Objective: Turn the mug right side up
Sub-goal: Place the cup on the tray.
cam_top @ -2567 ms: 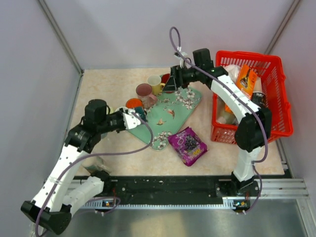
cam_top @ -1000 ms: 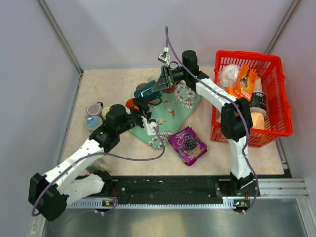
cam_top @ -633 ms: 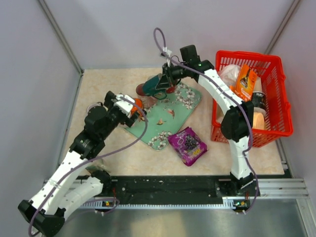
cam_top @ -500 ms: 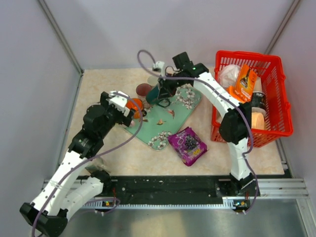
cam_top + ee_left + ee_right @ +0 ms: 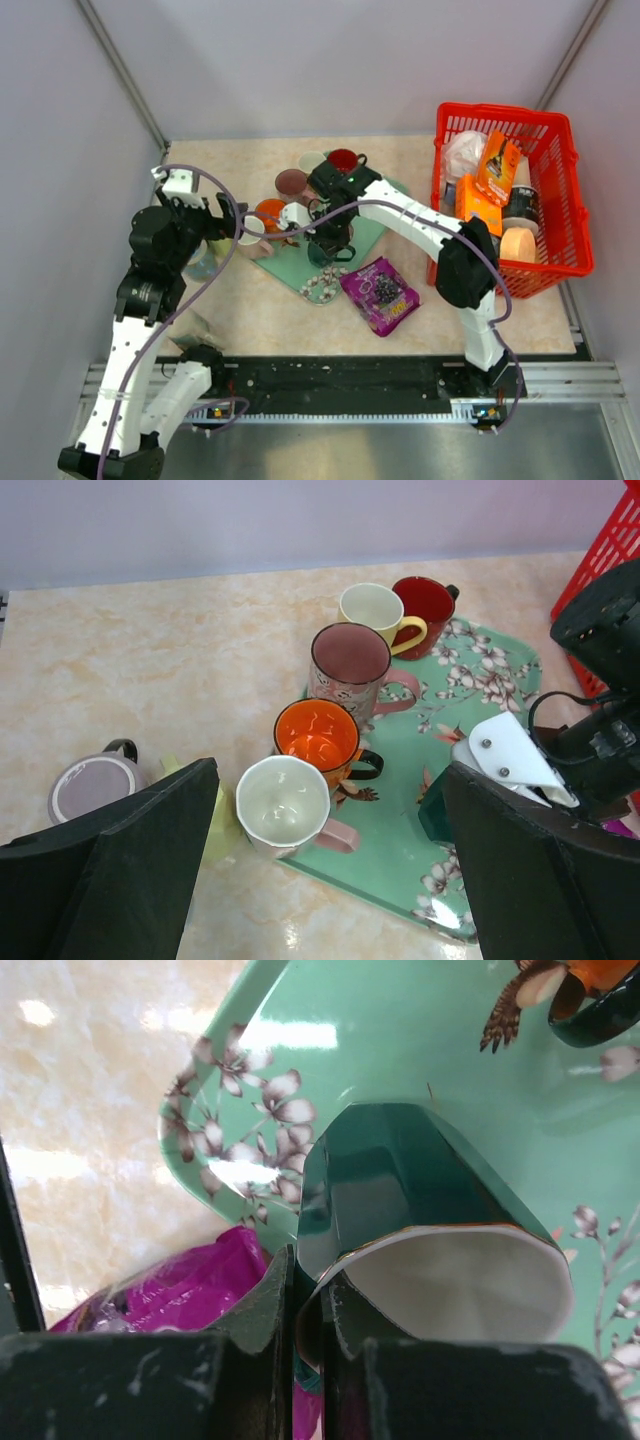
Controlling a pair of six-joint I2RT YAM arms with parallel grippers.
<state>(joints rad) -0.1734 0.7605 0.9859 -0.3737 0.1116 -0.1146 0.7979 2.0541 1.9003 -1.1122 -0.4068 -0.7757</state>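
The mug (image 5: pixel 400 1185) is dark green with a white inside and sits low over the green flowered tray (image 5: pixel 420 1040), its mouth toward the wrist camera and its base toward the tray. My right gripper (image 5: pixel 310 1310) is shut on the mug's rim, one finger inside and one outside. From above, the right gripper (image 5: pixel 330 235) covers most of the mug (image 5: pixel 330 252) on the tray's (image 5: pixel 300 272) near half. My left gripper (image 5: pixel 215 230) stands wide open and empty, left of the tray. In the left wrist view the left gripper (image 5: pixel 325 880) looks over the other mugs.
Upright mugs crowd the tray's left edge: white (image 5: pixel 285 805), orange (image 5: pixel 318 735), mauve (image 5: pixel 350 660), yellow (image 5: pixel 372 608), red (image 5: pixel 425 600). A lidded grey cup (image 5: pixel 95 785) stands further left. A purple snack bag (image 5: pixel 380 292) lies by the tray's near corner. A red basket (image 5: pixel 560 200) stands at the right.
My right arm has carried the green mug from the tray's far end down to its near half. The left arm has pulled back to the left and its gripper has opened fully.
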